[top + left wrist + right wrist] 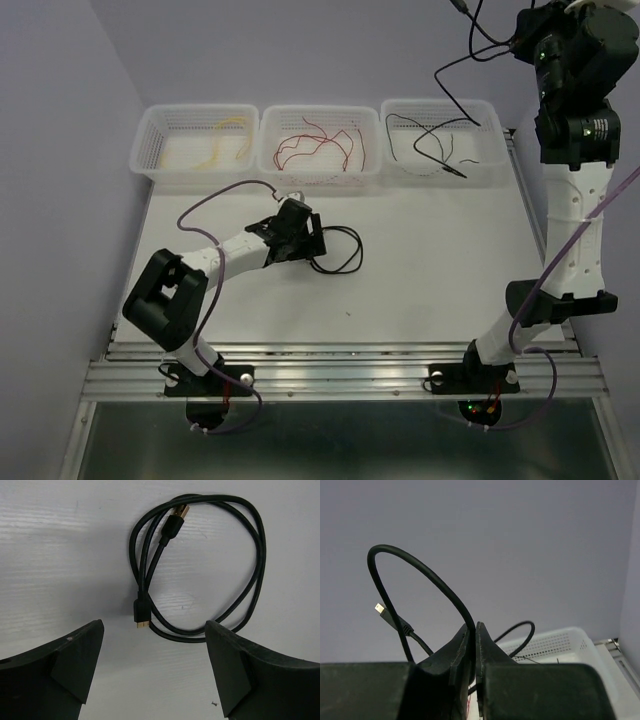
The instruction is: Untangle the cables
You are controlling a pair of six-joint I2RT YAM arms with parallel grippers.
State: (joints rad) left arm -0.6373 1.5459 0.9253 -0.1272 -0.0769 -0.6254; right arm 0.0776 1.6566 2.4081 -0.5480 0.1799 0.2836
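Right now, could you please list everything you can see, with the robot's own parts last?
baskets: three, white, table's far edge
yellow wire: one, yellow, left basket
red wires: count unclear, dark red, middle basket
thin black wires: count unclear, black, right basket
coiled cable: one, black, on the table under the left gripper
raised cable: one, black, pinched in the right gripper
purple cables: two, purple, one along each arm
left gripper: one, black, open
right gripper: one, black, shut

Black cable [261,555], gold plug tips [142,624]
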